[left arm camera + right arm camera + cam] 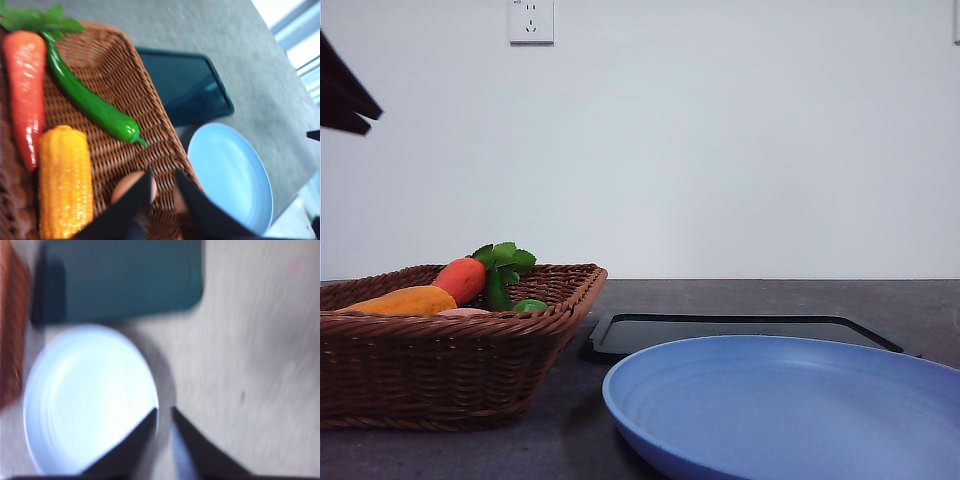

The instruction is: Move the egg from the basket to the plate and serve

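The reddish-brown egg (131,184) lies in the wicker basket (150,100) beside the corn, partly behind a finger of my left gripper (162,172). That gripper hovers above the egg, its jaws nearly together and holding nothing. In the front view the egg (465,312) barely peeks over the rim of the basket (440,370) at the left. The light blue plate (790,400) sits empty right of the basket. My right gripper (164,410) hangs over the rim of the plate (90,400), jaws close together and empty; this view is blurred.
An orange-red carrot (25,85), a green pepper (92,105) and yellow corn (65,185) share the basket. A flat black tray (720,330) lies behind the plate. A dark arm part (345,95) shows at the front view's upper left. Bare tabletop stretches right of the tray.
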